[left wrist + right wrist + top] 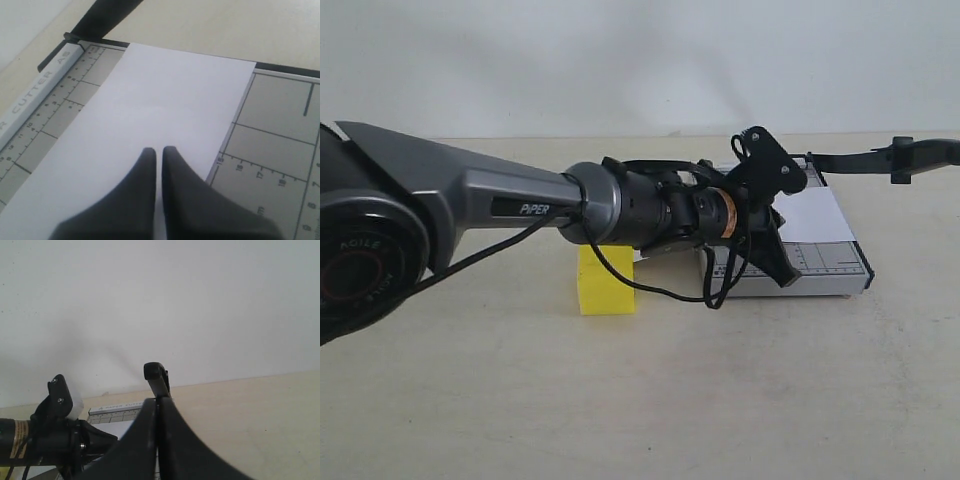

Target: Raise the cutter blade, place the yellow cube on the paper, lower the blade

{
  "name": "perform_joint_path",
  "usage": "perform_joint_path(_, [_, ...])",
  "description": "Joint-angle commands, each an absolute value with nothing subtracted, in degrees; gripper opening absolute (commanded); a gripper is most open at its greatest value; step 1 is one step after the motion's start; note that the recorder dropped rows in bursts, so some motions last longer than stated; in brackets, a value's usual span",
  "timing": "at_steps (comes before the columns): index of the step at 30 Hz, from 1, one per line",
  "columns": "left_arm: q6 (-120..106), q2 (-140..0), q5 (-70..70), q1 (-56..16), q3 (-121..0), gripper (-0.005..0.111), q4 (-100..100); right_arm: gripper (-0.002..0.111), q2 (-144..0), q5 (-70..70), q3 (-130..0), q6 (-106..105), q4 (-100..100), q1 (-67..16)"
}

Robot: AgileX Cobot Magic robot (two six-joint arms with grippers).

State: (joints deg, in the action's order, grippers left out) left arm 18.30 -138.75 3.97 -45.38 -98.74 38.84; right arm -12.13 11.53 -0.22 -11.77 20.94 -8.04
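Note:
The yellow cube (605, 290) sits on the table to the left of the trimmer, partly behind my left arm. The white paper (812, 215) (165, 100) lies across the grey trimmer base (830, 262) (280, 115). My left gripper (782, 265) (159, 150) hovers over the paper, shut and empty. The cutter blade (850, 160) (107, 12) is raised off the base and reaches out to the right. My right gripper (903, 160) (159, 399) is shut on it, with the rounded handle end (153, 372) sticking out past the fingertips.
A beige tabletop (650, 400) runs up to a white wall behind. My left arm (520, 205) stretches across the middle from the left, with a black cable (660, 292) hanging under it near the cube.

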Motion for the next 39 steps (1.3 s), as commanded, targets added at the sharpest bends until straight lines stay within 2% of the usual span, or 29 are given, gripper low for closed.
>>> perform_joint_path(1, [18.04, -140.11, 4.89, -45.90, -99.36, 0.004, 38.37, 0.000, -11.83, 11.60, 0.00, -11.88, 20.69, -7.95])
perform_joint_path(22, [17.88, -147.34, 4.74, -48.03, -108.39, 0.004, 38.37, 0.000, -11.83, 11.60, 0.00, -11.88, 20.69, -7.95])
perform_joint_path(39, [17.88, -148.34, 7.25, -48.67, -110.03, 0.004, 38.78, 0.000, -11.83, 11.71, 0.00, -11.88, 20.69, -7.95])
